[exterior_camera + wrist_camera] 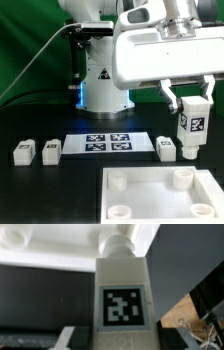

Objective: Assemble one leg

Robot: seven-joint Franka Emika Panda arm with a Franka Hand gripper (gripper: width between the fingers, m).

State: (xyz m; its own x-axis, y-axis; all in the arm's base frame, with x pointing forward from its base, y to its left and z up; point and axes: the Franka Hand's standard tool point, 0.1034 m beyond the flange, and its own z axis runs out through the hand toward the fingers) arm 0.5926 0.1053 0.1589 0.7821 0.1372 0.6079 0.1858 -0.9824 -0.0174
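Note:
My gripper [190,112] is shut on a leg [190,130], a small white block with a black-and-white marker, held upright above the table at the exterior view's right. In the wrist view the held leg [123,297] fills the middle, marker facing the camera, its threaded end pointing toward the white tray [60,243]. The fingers [75,336] press its sides. The large white tray [160,195] with round corner sockets lies below and in front of the gripper. Two more legs [24,152] [50,150] lie at the left, and one leg [166,147] lies beside the marker board.
The marker board [108,144] lies flat in the middle of the black table. The robot's base [103,85] stands behind it. A green backdrop closes the back.

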